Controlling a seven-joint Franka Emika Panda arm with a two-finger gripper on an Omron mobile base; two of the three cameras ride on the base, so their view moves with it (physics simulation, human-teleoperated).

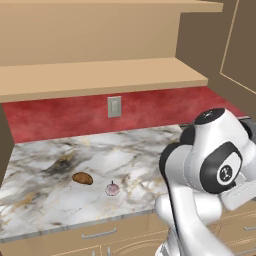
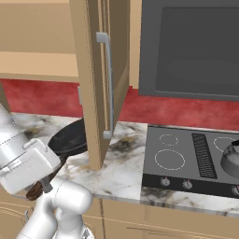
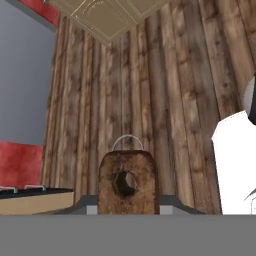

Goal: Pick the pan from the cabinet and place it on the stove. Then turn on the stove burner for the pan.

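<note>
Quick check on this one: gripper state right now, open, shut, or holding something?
Gripper: shut on the pan, gripping the end of its brown handle.

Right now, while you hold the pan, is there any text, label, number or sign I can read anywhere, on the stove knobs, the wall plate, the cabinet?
No readable text in any view.
Stove: white burner rings, no words or numbers.
Knobs: marks too small to read.
Wall plate: blank.
Cabinet: no label.
Pan: no brand shows.
</note>
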